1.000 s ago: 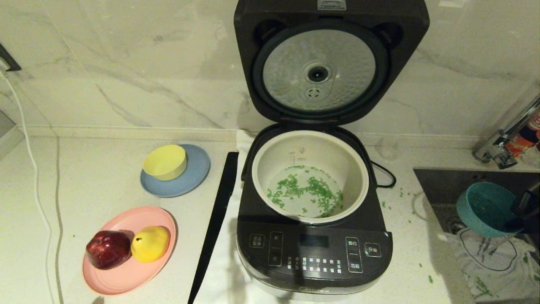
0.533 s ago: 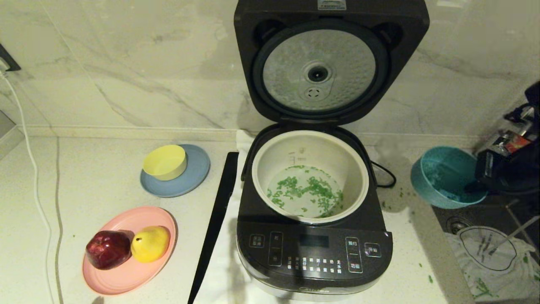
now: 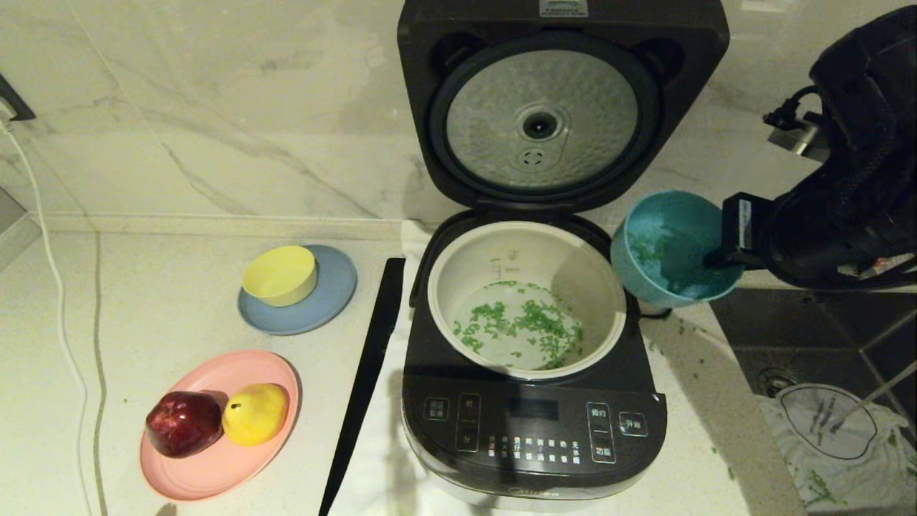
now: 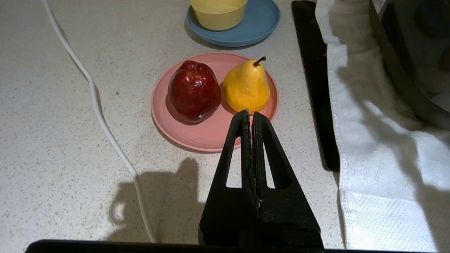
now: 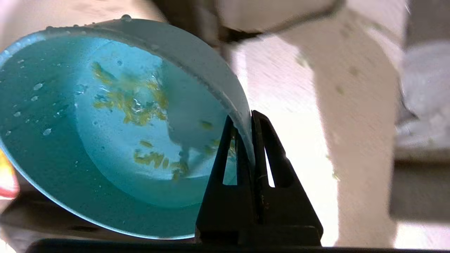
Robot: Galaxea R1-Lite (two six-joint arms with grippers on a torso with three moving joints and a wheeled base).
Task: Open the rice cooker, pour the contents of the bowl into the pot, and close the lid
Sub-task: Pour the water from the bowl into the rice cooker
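Observation:
The dark grey rice cooker (image 3: 534, 423) stands in the middle with its lid (image 3: 542, 115) raised upright, silver disc facing me. Its white pot (image 3: 526, 254) holds water and green chopped bits (image 3: 523, 326). My right gripper (image 3: 716, 254) is shut on the rim of the teal bowl (image 3: 663, 247), held tilted in the air just right of the pot's rim. In the right wrist view the bowl (image 5: 105, 126) holds a few wet green bits (image 5: 130, 102), with the gripper (image 5: 248, 117) pinching its wall. My left gripper (image 4: 250, 114) is shut and empty, hovering near the pink plate (image 4: 207, 135).
A yellow bowl (image 3: 281, 274) sits on a grey-blue plate (image 3: 326, 304). The pink plate (image 3: 208, 459) carries a red apple (image 3: 185, 423) and a yellow pear (image 3: 256, 412). A black strip (image 3: 365, 380) lies left of the cooker. A sink (image 3: 824, 344) with a cloth (image 3: 834, 437) is at right.
My right arm has carried the teal bowl up from over the sink and leftwards, tilting it beside the pot's right rim. The left arm has not moved.

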